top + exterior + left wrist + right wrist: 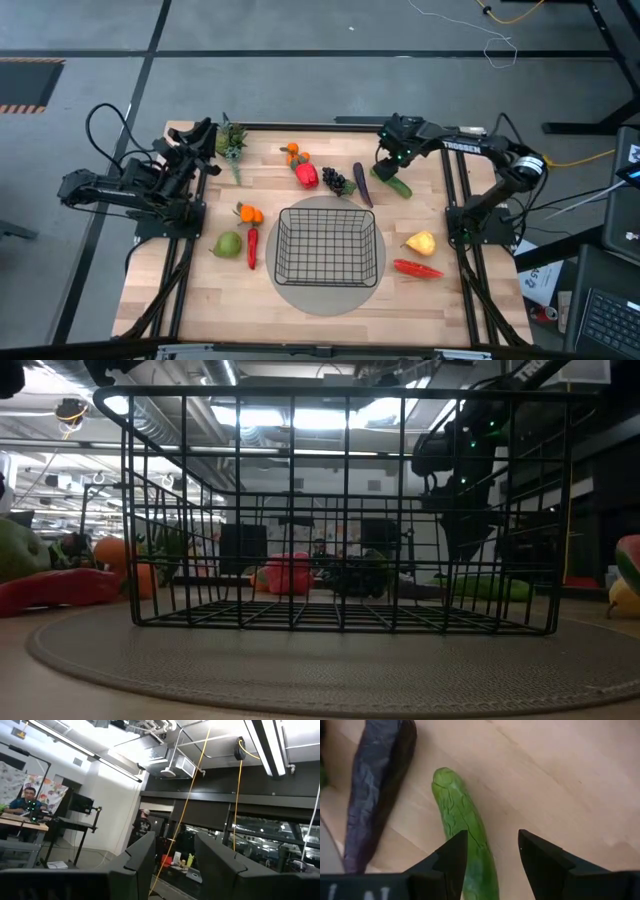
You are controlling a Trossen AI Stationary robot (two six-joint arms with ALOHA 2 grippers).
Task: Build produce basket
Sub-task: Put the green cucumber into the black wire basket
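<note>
Right gripper [492, 862]: your dark fingers stand apart, above the long green toy cucumber [465, 827].
Cucumber: flat on the wooden table [440, 300], beside the slim purple eggplant [375, 790].
Basket: black wire-mesh basket [330, 246] on the grey round mat [328, 295], empty.
Left gripper [172, 865]: fingers apart, raised at your table's far left.

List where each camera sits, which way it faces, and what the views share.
High: overhead, straight down on the basket and both arms.
Low: table height, level through the basket; right arm behind.
Left wrist: aimed into the room, its open fingers below.
Right wrist: open right gripper over the cucumber.
Shared: the cucumber, high and right wrist.
</note>
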